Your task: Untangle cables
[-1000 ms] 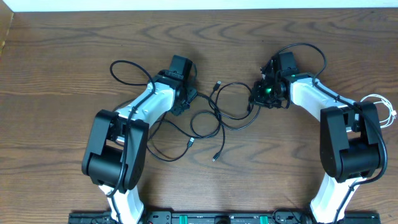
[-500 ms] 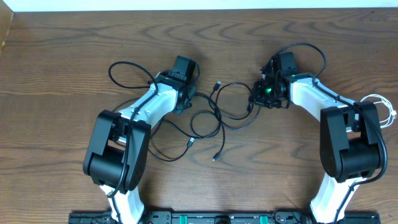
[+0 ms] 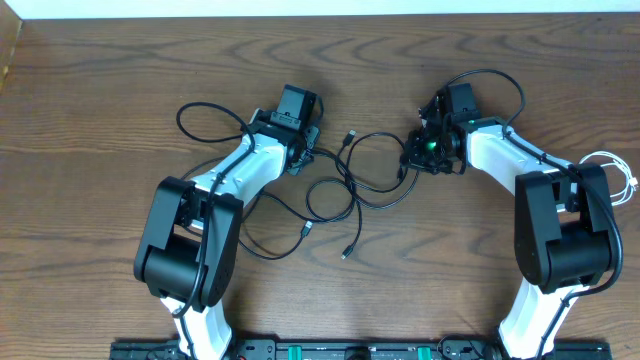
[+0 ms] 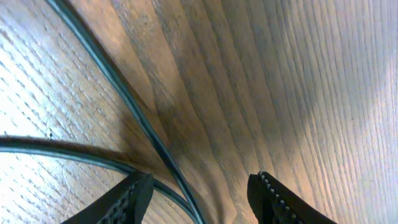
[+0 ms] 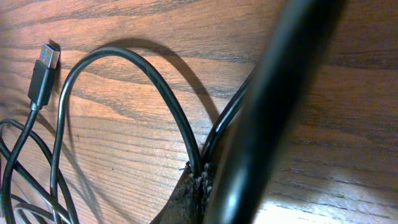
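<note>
Overhead, a long thin black cable (image 3: 350, 188) lay in overlapping loops on the brown wood-grain tabletop (image 3: 100, 60), in the middle between the two arms. The left end effector (image 3: 305, 152) sat at the left edge of the loops. Its black ridged fingers (image 4: 140, 193) were spread apart and gripped nothing. Two strands of the black cable ran flat on the wood, one passing between the fingers and one curving in from the left. The right end effector (image 3: 418, 152) was at the right edge of the loops, pressed together and pinching the black cable where two strands met at its tips (image 5: 199, 177). A black USB plug with a blue insert (image 5: 43, 74) lay on the wood nearby, unheld. A thick blurred black strand (image 5: 273, 93) crossed the right wrist view; I couldn't tell what it was. A short thin white cable (image 3: 610, 155) lay coiled at the far right edge, beside the right arm's elbow and well apart from the black loops.
</note>
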